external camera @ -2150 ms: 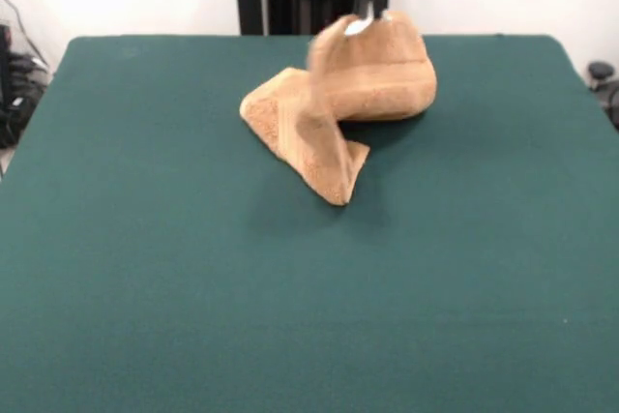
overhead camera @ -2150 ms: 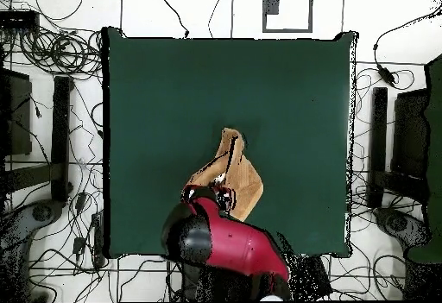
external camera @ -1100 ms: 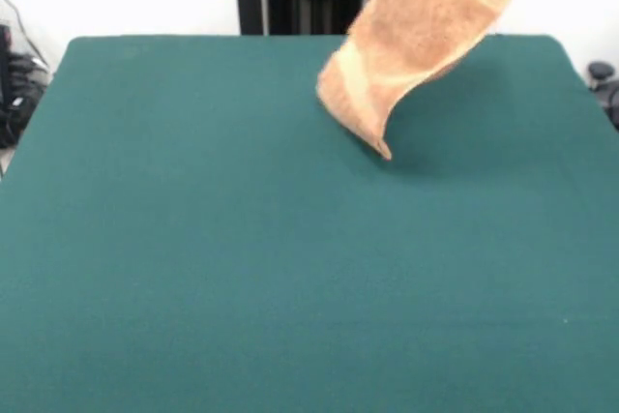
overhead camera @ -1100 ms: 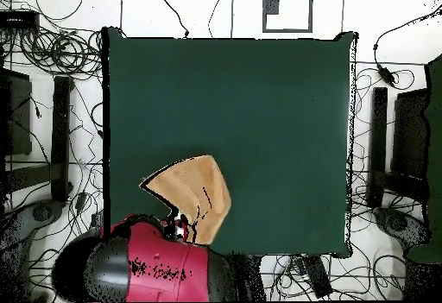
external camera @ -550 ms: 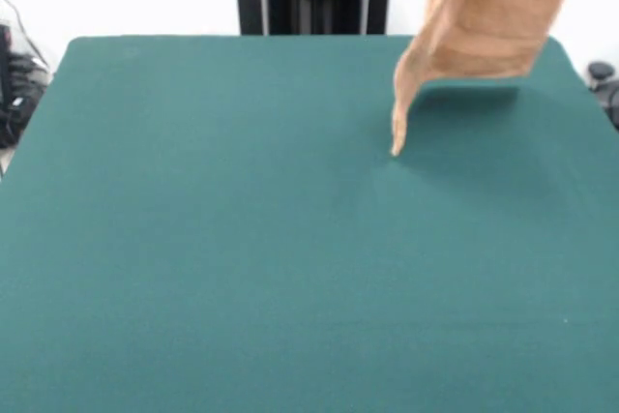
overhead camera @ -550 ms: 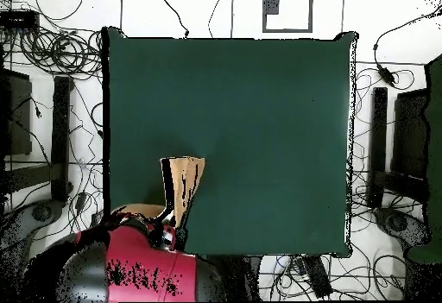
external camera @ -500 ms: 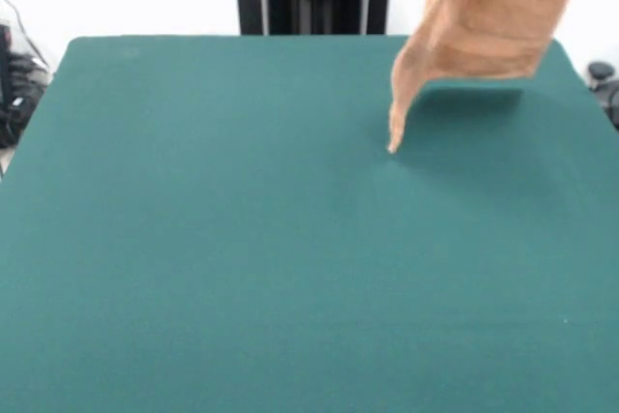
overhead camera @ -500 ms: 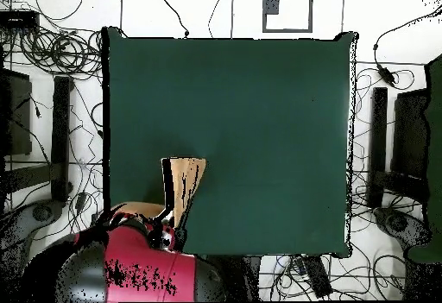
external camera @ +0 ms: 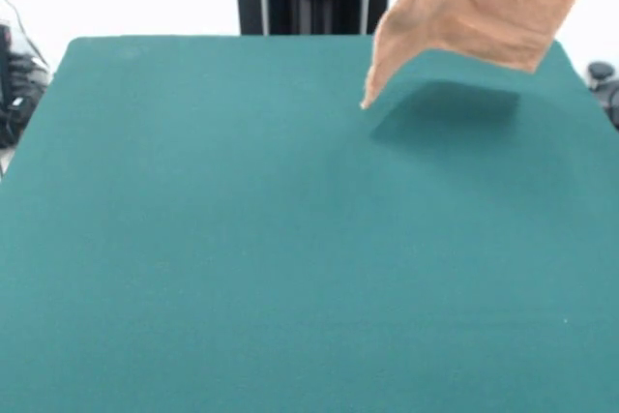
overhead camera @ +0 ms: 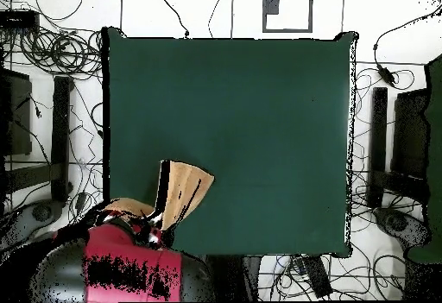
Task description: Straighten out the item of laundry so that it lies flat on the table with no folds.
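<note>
Since a moment ago the towel (external camera: 484,7) swings higher, clear of the counter (external camera: 242,239). The pincer is closed on the towel. Flattening remains.

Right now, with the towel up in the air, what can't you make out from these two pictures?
- Front view: the towel's top is cut off by the picture's upper edge, so the grip point is unseen.
- Overhead view: the red arm covers part of the tool.
- Both views: the towel's tag and bands are too small to find.

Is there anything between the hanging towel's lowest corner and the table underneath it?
No. In the front view the towel hangs clear, with only its shadow on the bare green table below.
</note>
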### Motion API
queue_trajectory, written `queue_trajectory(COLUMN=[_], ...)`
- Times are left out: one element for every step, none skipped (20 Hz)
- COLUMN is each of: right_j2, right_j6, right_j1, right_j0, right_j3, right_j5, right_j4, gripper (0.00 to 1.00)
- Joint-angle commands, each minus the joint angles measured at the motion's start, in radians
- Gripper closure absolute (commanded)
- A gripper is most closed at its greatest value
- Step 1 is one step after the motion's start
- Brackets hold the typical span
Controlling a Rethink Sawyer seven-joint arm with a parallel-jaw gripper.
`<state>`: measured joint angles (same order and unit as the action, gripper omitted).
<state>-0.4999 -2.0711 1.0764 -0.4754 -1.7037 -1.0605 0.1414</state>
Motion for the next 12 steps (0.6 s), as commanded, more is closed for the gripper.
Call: queue_trajectory(right_j2=[0.088, 0.091, 0.093, 0.096, 0.101, 0.105, 0.108, 0.113, 0.116, 0.118, 0.119, 0.121], right_j6=[-0.356, -0.363, -0.366, -0.370, -0.367, -0.369, -0.368, -0.358, -0.355, -0.353, -0.352, -0.351], right_j1=[-0.051, -0.057, -0.064, -0.070, -0.079, -0.091, -0.100, -0.106, -0.112, -0.115, -0.119, -0.123], right_j0=[-0.050, -0.051, -0.051, -0.051, -0.047, -0.044, -0.039, -0.032, -0.027, -0.025, -0.023, -0.022], right_j3=[0.062, 0.072, 0.077, 0.082, 0.086, 0.102, 0.110, 0.112, 0.115, 0.116, 0.119, 0.122], right_j5=[-0.131, -0.131, -0.124, -0.117, -0.105, -0.103, -0.101, -0.096, -0.090, -0.084, -0.082, -0.081], right_j4=[0.078, 0.081, 0.084, 0.088, 0.091, 0.090, 0.091, 0.092, 0.094, 0.097, 0.099, 0.103], gripper=[1.00, 1.00, 1.00, 1.00, 1.00, 1.00, 1.00, 1.00, 1.00, 1.00, 1.00, 1.00])
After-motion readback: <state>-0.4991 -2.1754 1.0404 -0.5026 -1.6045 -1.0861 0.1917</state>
